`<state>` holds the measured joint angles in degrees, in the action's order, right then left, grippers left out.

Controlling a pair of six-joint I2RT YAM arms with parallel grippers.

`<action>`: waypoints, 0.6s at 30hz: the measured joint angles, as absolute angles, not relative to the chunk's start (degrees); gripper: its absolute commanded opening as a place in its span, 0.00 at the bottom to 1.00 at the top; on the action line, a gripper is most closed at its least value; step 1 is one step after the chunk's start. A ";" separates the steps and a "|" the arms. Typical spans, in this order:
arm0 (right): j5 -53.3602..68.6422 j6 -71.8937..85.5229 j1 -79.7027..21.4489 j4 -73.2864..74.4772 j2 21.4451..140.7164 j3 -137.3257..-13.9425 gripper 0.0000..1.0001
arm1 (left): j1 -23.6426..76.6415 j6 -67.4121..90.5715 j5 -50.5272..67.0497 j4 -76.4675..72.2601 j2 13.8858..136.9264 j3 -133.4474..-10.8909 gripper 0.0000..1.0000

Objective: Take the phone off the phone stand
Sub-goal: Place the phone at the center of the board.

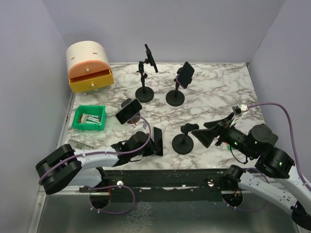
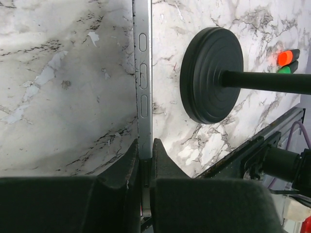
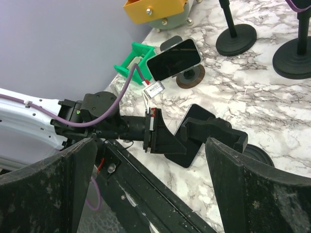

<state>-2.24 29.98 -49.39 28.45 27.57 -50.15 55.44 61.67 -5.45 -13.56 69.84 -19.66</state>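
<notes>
The phone (image 2: 143, 73) runs off frame at 12 o'clock, lower end hidden inside the left end effector (image 2: 145, 149). The stand pole (image 2: 267, 81) exits at 3 o'clock.

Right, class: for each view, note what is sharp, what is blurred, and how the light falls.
Top external: even light, soft shadows on the marble table, everything sharp. Left wrist: phone edge crisp, the left gripper dark and soft, a red light blooming. Right wrist: the right gripper blurred near the lens, scene beyond sharp.
</notes>
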 measured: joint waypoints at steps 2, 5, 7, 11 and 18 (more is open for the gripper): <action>-2.20 30.13 -49.39 28.34 27.57 -50.06 0.98 | 55.16 61.82 -4.75 -14.52 70.57 -19.66 0.07; -2.15 30.44 -49.39 28.32 27.57 -50.00 0.98 | 54.81 61.93 -3.92 -15.29 71.20 -19.66 0.20; -2.15 30.61 -49.39 28.32 27.51 -49.87 0.98 | 54.68 61.95 -3.77 -15.44 71.40 -19.57 0.24; -2.17 30.76 -49.39 28.36 27.00 -49.65 0.98 | 54.41 62.08 -3.57 -15.73 71.37 -18.81 0.28; -2.17 31.03 -49.39 28.38 26.70 -49.65 0.98 | 53.76 62.06 -3.62 -15.05 71.05 -18.02 0.37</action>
